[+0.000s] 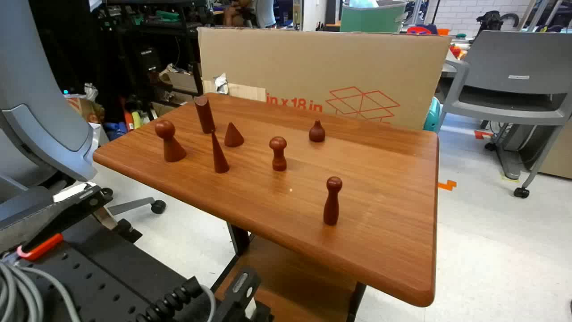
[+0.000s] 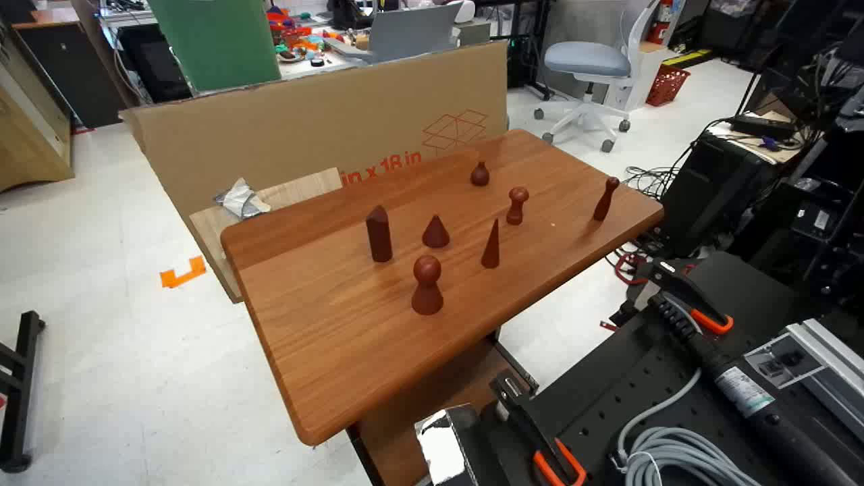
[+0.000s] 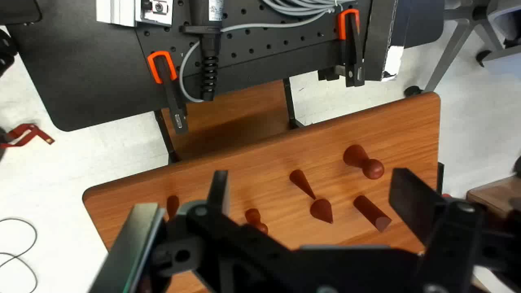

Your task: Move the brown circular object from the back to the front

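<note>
Currently, the brown circular object (image 1: 317, 133) stands on the wooden table (image 1: 384, 183), upper centre of the frame in both exterior views — gripper (image 3: 310, 179) in the wrist view's lower half, fingers spread wide apart.

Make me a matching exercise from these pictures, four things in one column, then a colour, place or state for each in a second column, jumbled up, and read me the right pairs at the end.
Things
1. Squat round brown piece
2. Fingers
3. Cardboard
4. Bin

Colour, place or state
A. Printed in red
B. Green, beyond the cardboard
C. Standing on the tabletop, toward its cardboard side
D. Spread apart

Right pairs: 1-C, 2-D, 3-A, 4-B.
</note>
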You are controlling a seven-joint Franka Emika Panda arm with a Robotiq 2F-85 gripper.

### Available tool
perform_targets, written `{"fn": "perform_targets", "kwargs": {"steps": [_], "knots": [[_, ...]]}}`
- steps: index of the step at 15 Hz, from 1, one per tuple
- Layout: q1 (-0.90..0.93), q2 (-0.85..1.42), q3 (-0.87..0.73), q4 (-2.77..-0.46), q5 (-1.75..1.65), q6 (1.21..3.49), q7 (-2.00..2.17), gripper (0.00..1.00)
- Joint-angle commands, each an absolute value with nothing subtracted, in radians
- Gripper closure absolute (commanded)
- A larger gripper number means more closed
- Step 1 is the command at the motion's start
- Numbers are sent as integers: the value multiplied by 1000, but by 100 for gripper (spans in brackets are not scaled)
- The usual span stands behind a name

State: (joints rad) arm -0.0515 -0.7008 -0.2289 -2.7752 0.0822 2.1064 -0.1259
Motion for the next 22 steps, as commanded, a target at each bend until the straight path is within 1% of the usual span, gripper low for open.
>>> {"fn": "perform_targets", "kwargs": {"steps": [1, 11, 15, 18, 22], "knots": [[-70, -698, -210, -2773, 96, 2103, -138, 0], [-70, -698, -210, -2773, 96, 2103, -138, 0], [-48, -608, -143, -2733, 83, 2210, -90, 0], [-29, -481, -77, -2663, 76, 2336, -46, 0], [-22, -295, -21, -2540, 69, 2432, -5, 0]]}}
